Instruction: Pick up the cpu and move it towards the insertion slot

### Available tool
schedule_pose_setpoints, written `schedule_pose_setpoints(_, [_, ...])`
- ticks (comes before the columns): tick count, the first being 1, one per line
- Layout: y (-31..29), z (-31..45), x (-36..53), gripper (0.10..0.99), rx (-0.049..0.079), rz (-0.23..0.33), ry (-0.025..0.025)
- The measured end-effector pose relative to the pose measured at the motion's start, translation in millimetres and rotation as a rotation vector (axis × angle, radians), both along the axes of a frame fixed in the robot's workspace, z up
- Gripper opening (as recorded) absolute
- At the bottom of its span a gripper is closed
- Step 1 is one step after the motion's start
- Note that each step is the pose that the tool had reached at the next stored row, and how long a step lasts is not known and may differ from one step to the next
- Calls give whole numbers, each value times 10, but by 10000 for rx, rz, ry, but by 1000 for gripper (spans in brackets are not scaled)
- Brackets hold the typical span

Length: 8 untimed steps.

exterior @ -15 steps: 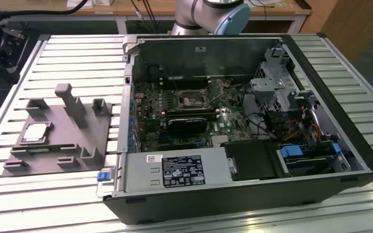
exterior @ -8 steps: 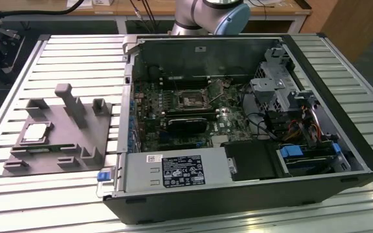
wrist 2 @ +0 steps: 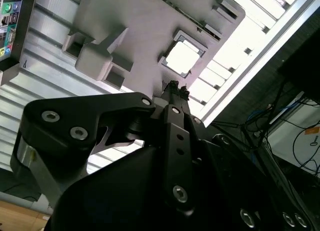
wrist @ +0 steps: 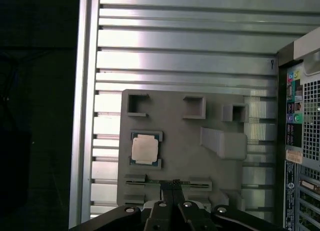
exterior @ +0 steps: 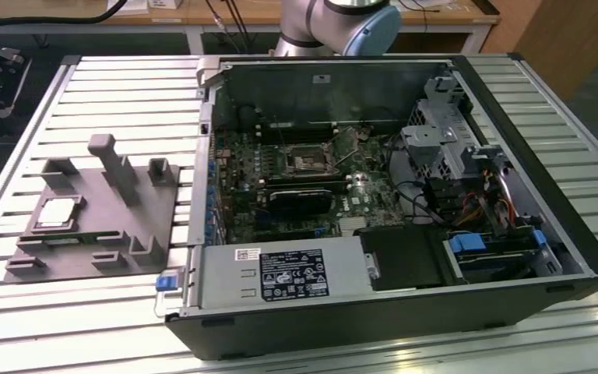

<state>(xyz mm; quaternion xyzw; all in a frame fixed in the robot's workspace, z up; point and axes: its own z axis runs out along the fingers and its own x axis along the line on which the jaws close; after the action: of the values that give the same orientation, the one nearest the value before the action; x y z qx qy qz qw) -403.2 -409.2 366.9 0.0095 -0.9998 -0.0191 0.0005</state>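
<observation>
Fingers of the gripper [wrist: 175,183] are pressed together with nothing between them. They hang above the grey fixture [wrist: 180,161], clear of its surface. The cpu [wrist: 145,149] lies flat in a square recess of that fixture, shiny top up and untouched by the gripper. In the exterior view the fixture rests on the slotted metal table [exterior: 122,86], on the exterior view's left of the open computer case [exterior: 403,319].
</observation>
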Motion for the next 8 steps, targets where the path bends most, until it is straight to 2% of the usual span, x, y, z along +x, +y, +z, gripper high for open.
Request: schedule_pose_setpoints(8, [0,-5,-71,106,1,1,-1])
